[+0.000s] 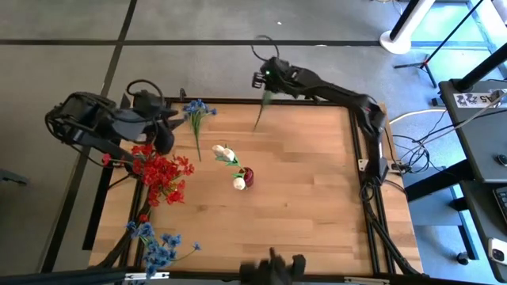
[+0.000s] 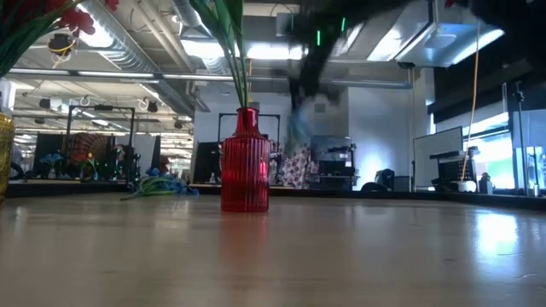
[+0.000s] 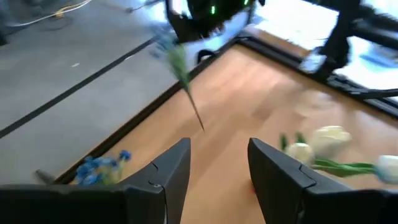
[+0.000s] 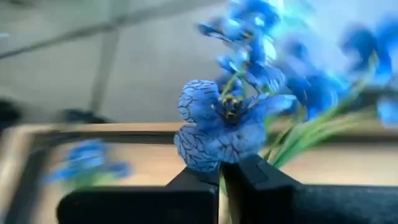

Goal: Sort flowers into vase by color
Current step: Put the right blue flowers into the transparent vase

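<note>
The wooden table [image 1: 301,198] fills most of the high view, framed in black rail. My right arm reaches in from about 3 o'clock and bends toward 12, so my right gripper [image 1: 265,79] hangs at the table's far edge. My left arm lies over the 9 o'clock edge, with my left gripper [image 1: 165,136] above the boards near the far left corner.

A mass of red flowers [image 1: 162,176] spreads at 9 o'clock from the table's middle, just beside my left gripper. Loose blue flowers [image 1: 156,245] lie at about 7 o'clock near the front edge, and another blue bunch [image 1: 196,112] lies at 11 o'clock along the far rail.

The ribbed red vase [image 2: 245,173] stands upright close to the table's middle, with white tulip-like flowers [image 1: 228,158] set in it, their green stems rising from its neck and their blooms leaning toward 10 o'clock.

My right jaws are closed tight on a blue flower sprig [image 4: 227,121]; the veined bloom sits right at my fingertips [image 4: 249,169], and in the high view its green stem trails down toward the boards at about 12 o'clock.

My left jaws stand well apart and empty, fingers [image 3: 168,171] over bare wood.
</note>
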